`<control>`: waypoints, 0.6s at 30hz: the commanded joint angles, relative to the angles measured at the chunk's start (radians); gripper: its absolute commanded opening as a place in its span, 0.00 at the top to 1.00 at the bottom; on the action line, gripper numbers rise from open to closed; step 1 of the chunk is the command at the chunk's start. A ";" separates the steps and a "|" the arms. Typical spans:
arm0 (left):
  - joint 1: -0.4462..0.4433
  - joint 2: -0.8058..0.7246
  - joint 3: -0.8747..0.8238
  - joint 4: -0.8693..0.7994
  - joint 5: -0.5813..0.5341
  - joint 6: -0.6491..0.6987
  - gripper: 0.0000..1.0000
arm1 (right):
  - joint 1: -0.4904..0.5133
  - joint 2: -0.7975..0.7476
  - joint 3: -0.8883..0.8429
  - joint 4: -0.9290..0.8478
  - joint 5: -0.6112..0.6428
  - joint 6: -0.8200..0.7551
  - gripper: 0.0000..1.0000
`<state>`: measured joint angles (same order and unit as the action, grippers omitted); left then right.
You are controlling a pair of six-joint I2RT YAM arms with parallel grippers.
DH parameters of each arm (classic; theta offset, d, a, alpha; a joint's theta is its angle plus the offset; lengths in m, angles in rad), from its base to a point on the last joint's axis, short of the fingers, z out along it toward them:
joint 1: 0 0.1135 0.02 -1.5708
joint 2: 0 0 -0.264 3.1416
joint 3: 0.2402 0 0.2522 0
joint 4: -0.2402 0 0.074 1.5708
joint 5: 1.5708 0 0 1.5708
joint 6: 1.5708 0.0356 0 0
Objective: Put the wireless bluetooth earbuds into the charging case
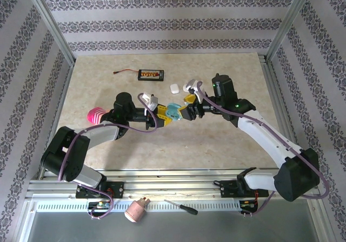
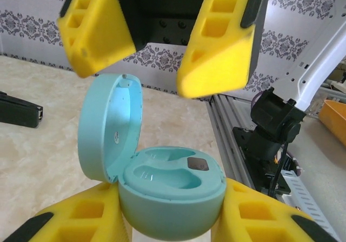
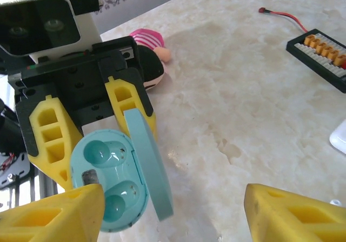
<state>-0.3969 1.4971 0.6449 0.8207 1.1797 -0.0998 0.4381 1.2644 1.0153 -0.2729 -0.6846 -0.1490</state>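
The pale blue charging case (image 2: 172, 193) is held above the table with its lid (image 2: 108, 126) swung open, and both wells are bare. My left gripper (image 2: 173, 220) is shut on the case's base, one yellow finger on each side. My right gripper (image 3: 175, 215) stands open right in front of the case (image 3: 108, 182), nothing between its yellow fingers (image 3: 59, 215). From above, the two grippers meet mid-table, left gripper (image 1: 168, 112) holding the case (image 1: 173, 111) and right gripper (image 1: 185, 108) facing it. The earbuds are hidden or out of view.
A white pebble-shaped case (image 1: 174, 88) lies just behind the grippers, another white piece (image 1: 190, 84) beside it. A black charger board (image 1: 151, 75) with a red lead sits further back. A pink striped object (image 1: 97, 115) lies by the left arm. A screwdriver (image 1: 181, 207) rests on the front rail.
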 commanded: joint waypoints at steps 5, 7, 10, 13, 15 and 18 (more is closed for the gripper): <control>0.046 0.012 -0.044 0.178 -0.036 -0.028 0.67 | -0.059 -0.083 -0.065 0.156 0.020 0.142 0.17; 0.071 0.024 -0.063 0.231 -0.064 -0.044 0.67 | -0.098 -0.103 -0.099 0.226 0.073 0.231 0.14; 0.104 0.045 -0.087 0.354 -0.081 -0.106 0.67 | -0.154 -0.095 -0.118 0.260 0.161 0.321 0.15; 0.124 0.064 -0.096 0.439 -0.083 -0.155 0.67 | -0.189 -0.037 -0.091 0.209 0.257 0.397 0.18; 0.130 0.068 -0.096 0.453 -0.087 -0.161 0.68 | -0.193 0.016 -0.068 0.168 0.323 0.433 0.21; 0.135 0.064 -0.101 0.457 -0.102 -0.156 0.68 | -0.188 0.105 -0.041 0.132 0.343 0.479 0.25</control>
<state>-0.2733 1.5604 0.5526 1.1652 1.0882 -0.2226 0.2459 1.3106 0.9390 -0.0959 -0.4202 0.2382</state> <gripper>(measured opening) 0.339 0.763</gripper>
